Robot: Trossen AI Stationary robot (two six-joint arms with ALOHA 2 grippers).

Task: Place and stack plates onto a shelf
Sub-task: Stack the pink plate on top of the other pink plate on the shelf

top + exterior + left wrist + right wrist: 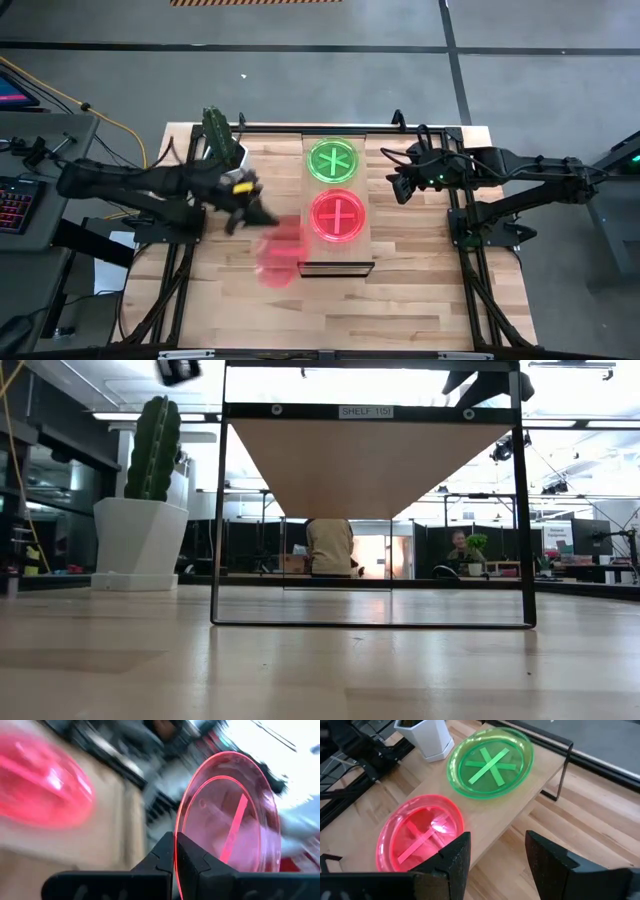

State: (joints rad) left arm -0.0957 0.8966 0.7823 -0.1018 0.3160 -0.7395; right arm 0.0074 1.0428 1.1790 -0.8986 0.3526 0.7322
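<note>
The shelf (337, 255) runs down the table's middle. On it lie a neon green plate (333, 161) (490, 762) toward the far end and a pink-red plate (338, 215) (420, 832) nearer. My left gripper (255, 213) (175, 851) hangs left of the shelf, shut on another pink-red plate (288, 232) (227, 815). My right gripper (398, 185) (495, 855) is open, above the table just right of the shelf. My left gripper pinches the pink-red plate's rim (176, 832) between its two fingers. The plate stands on edge, rising away from the fingertips, its marked inside turned sideways. It is lifted clear of the table.
A white pot with a cactus (222, 140) (140, 540) stands at the table's far left, close to the left arm. The shelf's dark frame (370, 520) stands at its near end. Bare plank tabletop (420, 290) lies right of and nearer than the shelf.
</note>
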